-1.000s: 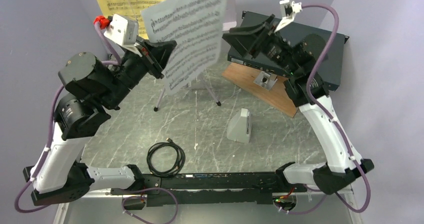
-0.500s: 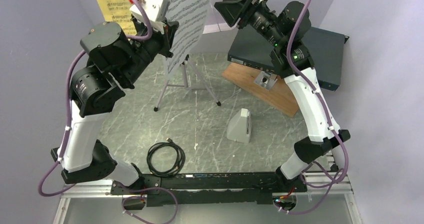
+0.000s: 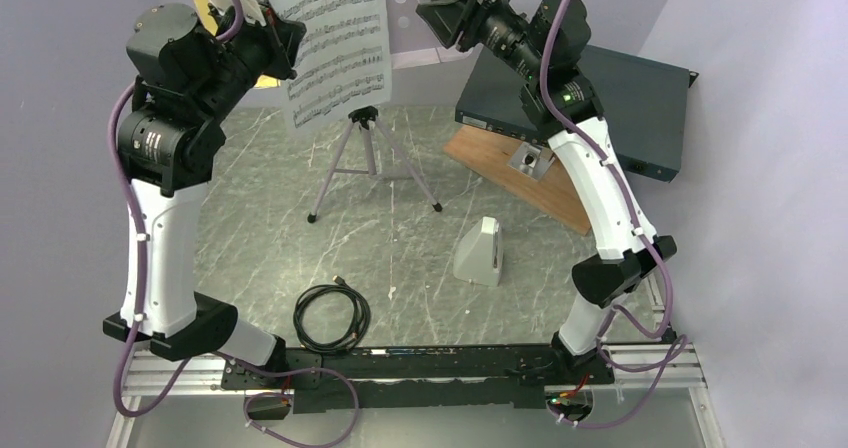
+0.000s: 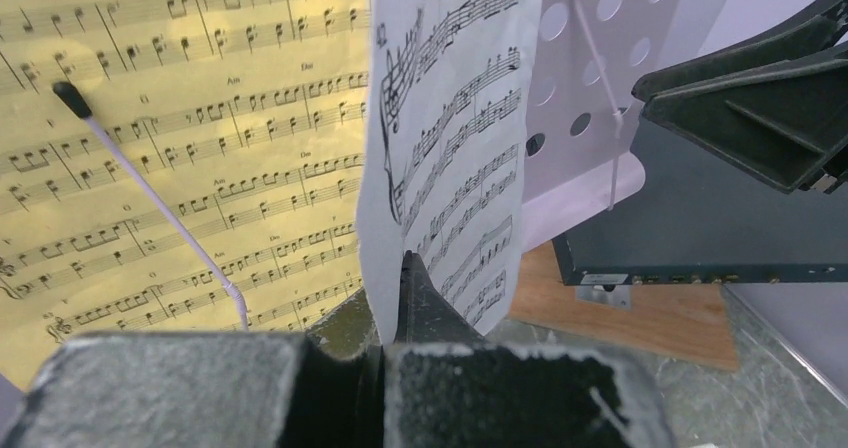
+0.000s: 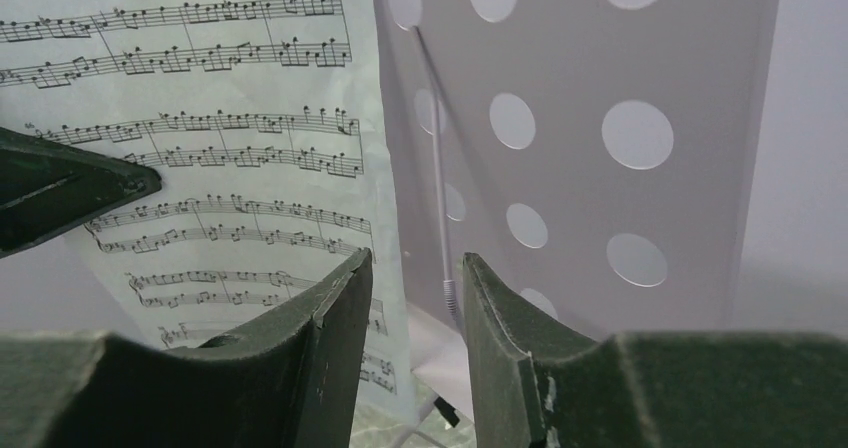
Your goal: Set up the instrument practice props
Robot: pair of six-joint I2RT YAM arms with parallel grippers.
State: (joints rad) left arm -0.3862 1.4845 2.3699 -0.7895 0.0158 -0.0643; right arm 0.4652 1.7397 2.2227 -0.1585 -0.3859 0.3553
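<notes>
Top view: white sheet-music page [image 3: 335,48] upper centre, over music stand [image 3: 362,118]; metronome [image 3: 480,253] on counter [image 3: 400,258], centre-right
Left wrist: left hand [image 4: 392,303] pinching page's lower edge; advise seating it flat on stand
Right wrist: right hand [image 5: 415,288] slightly spread, empty

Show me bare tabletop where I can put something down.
Biggest bare patch: left-centre, between the tripod, the cable and the left arm. Another lies between cable and metronome, mid-table. A smaller one sits right of the metronome, before the right arm. Crowded: far right, box and board.
</notes>
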